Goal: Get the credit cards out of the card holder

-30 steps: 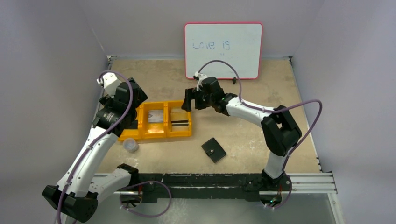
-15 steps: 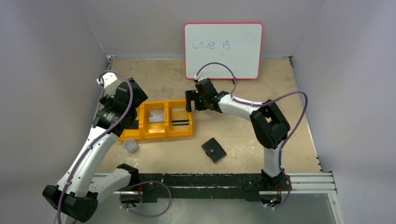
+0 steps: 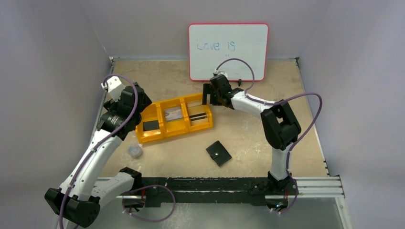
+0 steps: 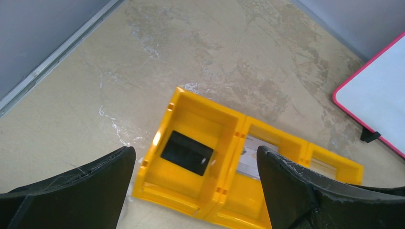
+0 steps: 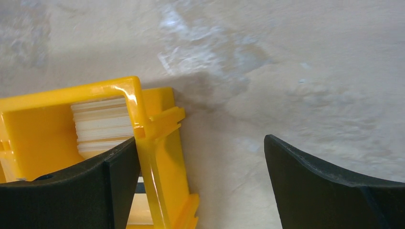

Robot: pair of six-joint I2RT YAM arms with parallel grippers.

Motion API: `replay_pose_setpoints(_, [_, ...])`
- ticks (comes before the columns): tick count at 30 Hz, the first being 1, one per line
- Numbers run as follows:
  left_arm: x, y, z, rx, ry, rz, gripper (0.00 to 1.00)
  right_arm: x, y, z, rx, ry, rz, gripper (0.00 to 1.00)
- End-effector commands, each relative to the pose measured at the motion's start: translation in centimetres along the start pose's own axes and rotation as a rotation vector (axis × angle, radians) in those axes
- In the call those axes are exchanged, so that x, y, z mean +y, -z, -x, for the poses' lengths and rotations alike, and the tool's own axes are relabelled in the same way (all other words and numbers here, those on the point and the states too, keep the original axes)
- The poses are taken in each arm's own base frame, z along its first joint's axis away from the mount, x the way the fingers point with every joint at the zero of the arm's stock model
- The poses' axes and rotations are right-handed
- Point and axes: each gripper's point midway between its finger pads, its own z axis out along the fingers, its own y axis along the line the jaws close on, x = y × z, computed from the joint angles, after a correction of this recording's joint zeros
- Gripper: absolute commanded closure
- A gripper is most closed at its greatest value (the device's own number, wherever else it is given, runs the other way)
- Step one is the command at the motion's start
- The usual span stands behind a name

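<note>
The black card holder [image 3: 218,153] lies closed on the table, near centre front, away from both grippers. Pale credit cards lie in the yellow tray [image 3: 175,133]: a grey one [image 3: 173,113] in the middle compartment and one with a dark stripe [image 3: 199,116] in the right. My right gripper [image 3: 208,98] is open and straddles the tray's right end wall [image 5: 157,143], with one finger [image 5: 95,191] inside over the whitish cards [image 5: 102,124]. My left gripper [image 3: 135,114] is open and empty above the tray's left end [image 4: 210,101].
A small flat black rectangle [image 4: 186,152] lies in the tray's left compartment. A small clear cup [image 3: 134,151] stands in front of the tray's left end. A pink-framed whiteboard [image 3: 228,51] leans at the back wall. Grey walls close in the table.
The yellow tray has swung, its right end going back and to the right with my right gripper. The tray has also slid right, out from under my left arm, uncovering its left compartment.
</note>
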Motion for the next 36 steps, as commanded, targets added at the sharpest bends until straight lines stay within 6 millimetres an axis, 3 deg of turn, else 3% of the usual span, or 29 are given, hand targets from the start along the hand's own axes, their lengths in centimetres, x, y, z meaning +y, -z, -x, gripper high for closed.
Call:
replay_pose_setpoints(1, [-0.2,-0.8,-0.4,-0.015,0.017,0.011,0.01,-4.4,1.2,2.5,-0.064,-0.058,-0.091,0.05])
replay_pose_setpoints(7, [-0.1,-2.5,-2.1,0.011,-0.027,0.074,0.0,-7.8,1.5,3.1,-0.08,-0.071,-0.151,0.05])
replay_pose_setpoints(14, [-2.5,-4.4,-5.6,0.126,-0.061,0.01,0.0,-12.6,2.2,3.6,-0.096,-0.115,-0.227,0.05])
replay_pose_setpoints(23, [-5.2,-4.9,-8.1,0.223,-0.063,-0.113,0.0,-17.0,4.0,4.1,-0.122,-0.144,-0.303,0.04])
replay_pose_setpoints(26, [-5.9,-4.9,-9.0,0.259,-0.072,-0.147,0.0,-17.0,4.4,4.2,-0.121,-0.127,-0.274,0.04])
replay_pose_setpoints(30, [-6.3,-4.7,-9.7,0.283,-0.066,-0.186,0.0,-14.9,5.7,5.6,-0.132,-0.081,-0.162,0.03])
replay_pose_setpoints(33, [-6.5,-4.4,-9.7,0.278,-0.044,-0.209,0.0,-13.8,8.4,8.0,-0.211,-0.044,-0.109,0.02])
replay_pose_setpoints(36, [-6.4,-4.1,-9.7,0.268,-0.019,-0.225,0.0,-12.0,11.2,8.7,-0.246,-0.012,-0.007,0.02])
